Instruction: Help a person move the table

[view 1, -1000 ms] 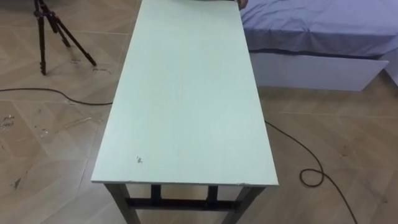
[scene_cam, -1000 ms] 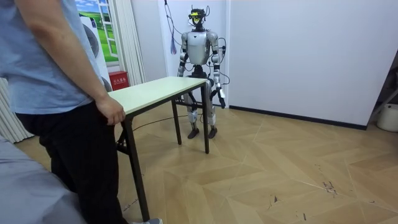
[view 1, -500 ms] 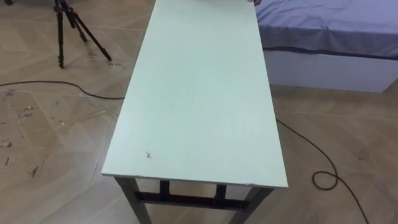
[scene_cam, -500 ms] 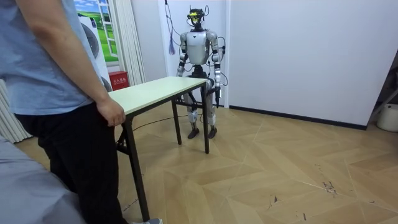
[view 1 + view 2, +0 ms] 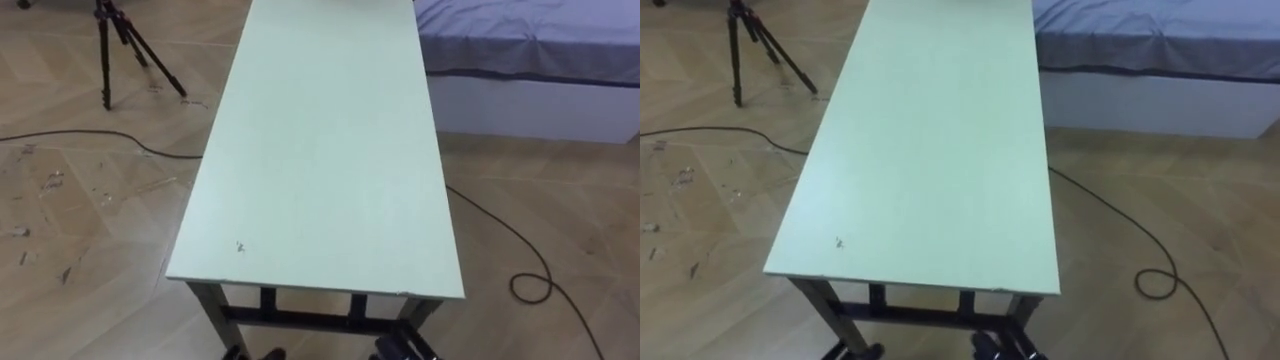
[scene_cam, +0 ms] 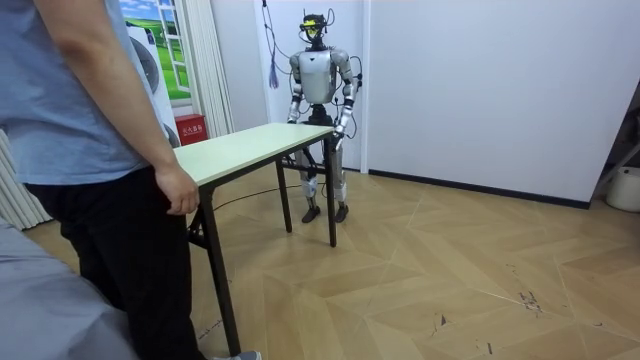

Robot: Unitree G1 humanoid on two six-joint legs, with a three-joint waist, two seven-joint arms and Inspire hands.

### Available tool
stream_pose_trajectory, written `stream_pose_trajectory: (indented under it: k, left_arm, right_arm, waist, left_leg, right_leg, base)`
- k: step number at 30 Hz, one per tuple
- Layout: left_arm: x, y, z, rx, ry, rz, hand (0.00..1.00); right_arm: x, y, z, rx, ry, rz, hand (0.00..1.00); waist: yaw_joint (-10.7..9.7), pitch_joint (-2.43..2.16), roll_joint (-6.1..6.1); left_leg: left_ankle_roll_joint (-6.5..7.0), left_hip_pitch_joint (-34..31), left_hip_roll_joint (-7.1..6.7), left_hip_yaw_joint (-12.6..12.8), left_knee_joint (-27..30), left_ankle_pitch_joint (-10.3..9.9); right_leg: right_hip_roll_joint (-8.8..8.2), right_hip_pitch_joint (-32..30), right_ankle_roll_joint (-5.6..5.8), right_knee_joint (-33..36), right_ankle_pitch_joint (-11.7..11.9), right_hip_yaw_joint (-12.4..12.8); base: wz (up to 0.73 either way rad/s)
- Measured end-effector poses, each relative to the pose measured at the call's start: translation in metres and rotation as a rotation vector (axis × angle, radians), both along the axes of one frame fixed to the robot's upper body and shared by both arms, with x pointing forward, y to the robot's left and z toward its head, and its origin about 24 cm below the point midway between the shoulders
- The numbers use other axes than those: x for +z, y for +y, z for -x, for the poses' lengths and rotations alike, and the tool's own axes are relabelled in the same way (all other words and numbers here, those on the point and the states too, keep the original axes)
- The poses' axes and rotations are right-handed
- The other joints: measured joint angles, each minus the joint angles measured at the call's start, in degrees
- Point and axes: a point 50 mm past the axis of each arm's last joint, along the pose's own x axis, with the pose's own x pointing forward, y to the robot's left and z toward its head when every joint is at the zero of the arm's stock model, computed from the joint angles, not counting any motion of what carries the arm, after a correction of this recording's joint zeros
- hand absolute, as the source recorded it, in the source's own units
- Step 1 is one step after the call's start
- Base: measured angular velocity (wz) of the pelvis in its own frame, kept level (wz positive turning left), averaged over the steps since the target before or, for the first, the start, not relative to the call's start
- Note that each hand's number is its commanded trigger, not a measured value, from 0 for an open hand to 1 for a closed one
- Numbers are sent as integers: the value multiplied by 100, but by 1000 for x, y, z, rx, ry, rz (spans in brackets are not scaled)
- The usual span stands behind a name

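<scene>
Table [image 5: 320, 150] — long, rigid pale top on dark metal legs — stands with the robot at its near end and a person's hand [image 6: 180, 190] on its far end; likely awkward rather than heavy, best gripped under the near edge, hands wide; left hand [image 5: 240, 353] and right hand [image 5: 400, 350] show just below that edge — whether they grasp anything I cannot tell.
</scene>
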Motion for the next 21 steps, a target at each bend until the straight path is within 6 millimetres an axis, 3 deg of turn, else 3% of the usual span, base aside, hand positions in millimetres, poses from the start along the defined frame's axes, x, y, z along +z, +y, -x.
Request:
stream_pose_trajectory:
  k: [6, 16, 21]
  left_arm:
    - [38, -32, -24, -64, -202, 180, 0]
    - [56, -28, -33, -104, -268, 188, 0]
    - [57, -25, -37, -86, -258, 192, 0]
  right_arm:
    - [24, 20, -23, 101, -163, -95, 0]
    - [30, 20, -30, 84, -178, -138, 0]
    - [32, 20, -37, 114, -181, -118, 0]
  waist:
    - [-49, -8, 13]
    - [-236, -14, 19]
    - [-280, 19, 78]
  left_leg:
    - [0, 6, 12, -3, -13, 0]
    - [-1, 45, 10, 13, -3, 1]
    - [-1, 53, 10, 56, -1, 1]
  right_leg:
    - [8, 2, -2, 10, 1, 1]
    - [0, 34, -1, -1, 0, 3]
    - [3, 29, -1, 4, 1, 14]
  base:
    - [0]
    - [0]
    - [-2]
